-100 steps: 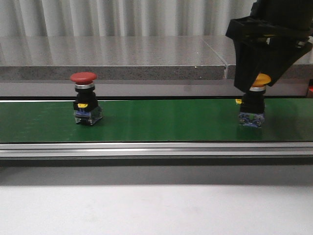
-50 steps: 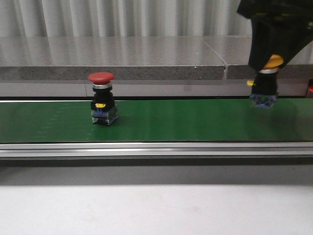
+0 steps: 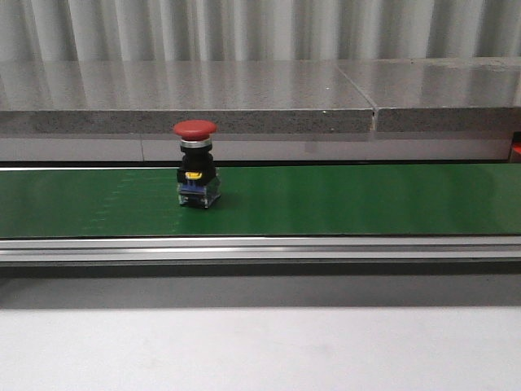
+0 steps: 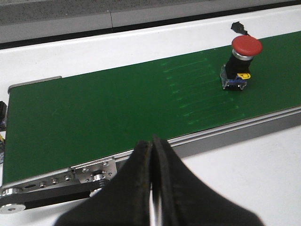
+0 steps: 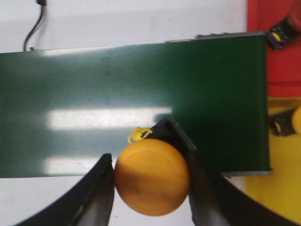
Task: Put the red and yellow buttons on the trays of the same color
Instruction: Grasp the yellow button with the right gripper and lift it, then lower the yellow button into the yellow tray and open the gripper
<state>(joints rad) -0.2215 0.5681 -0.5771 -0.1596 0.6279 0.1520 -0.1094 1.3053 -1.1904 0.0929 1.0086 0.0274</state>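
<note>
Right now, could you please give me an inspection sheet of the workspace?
Surface: green conveyor belt, on a white table.
Job's things: red button upright on the belt; yellow button held above the belt's end; red tray and yellow tray beyond that end, each already holding a button.
Clutter: nothing seen.
Grippers: left gripper shut, empty; right gripper shut on the yellow button.
Cables: one cable beside the belt.
Surroundings: grey stone ledge, curtain behind.

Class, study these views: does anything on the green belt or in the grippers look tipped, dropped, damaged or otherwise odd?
Nothing stands out. The red button stands upright on the green belt. The right gripper grips the yellow button squarely. The left gripper is shut and empty.
</note>
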